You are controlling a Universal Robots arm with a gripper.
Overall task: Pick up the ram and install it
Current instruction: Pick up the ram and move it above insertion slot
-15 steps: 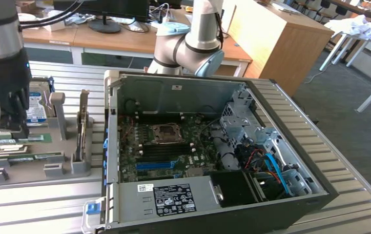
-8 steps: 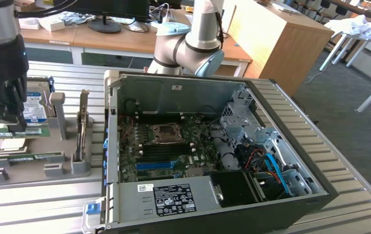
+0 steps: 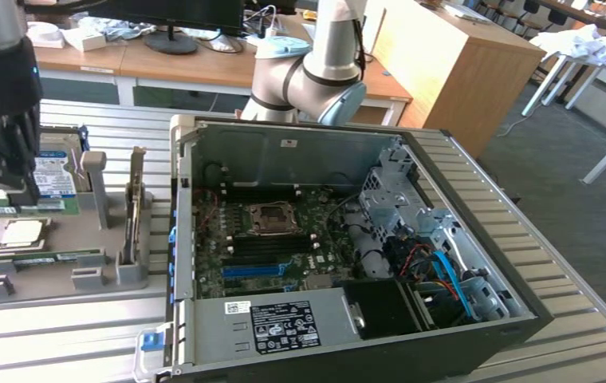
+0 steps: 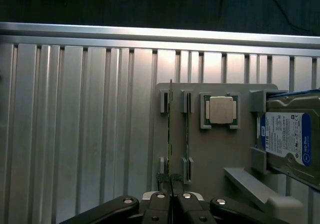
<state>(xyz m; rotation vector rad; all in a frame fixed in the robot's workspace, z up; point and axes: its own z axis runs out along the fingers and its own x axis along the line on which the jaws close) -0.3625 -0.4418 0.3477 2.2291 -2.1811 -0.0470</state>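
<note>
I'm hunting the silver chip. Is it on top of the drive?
No, the chip sits on the tray, beside the drive and apart from it.

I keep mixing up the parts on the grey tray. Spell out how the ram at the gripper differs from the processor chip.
The ram is a long, thin green stick; the processor chip is a square silver plate. The ram hangs in the gripper, clear of its slots; the processor chip lies flat in its recess. The gripper is shut on the ram's middle; the processor chip is untouched. Of the two, only the processor chip sits in the grey tray.
</note>
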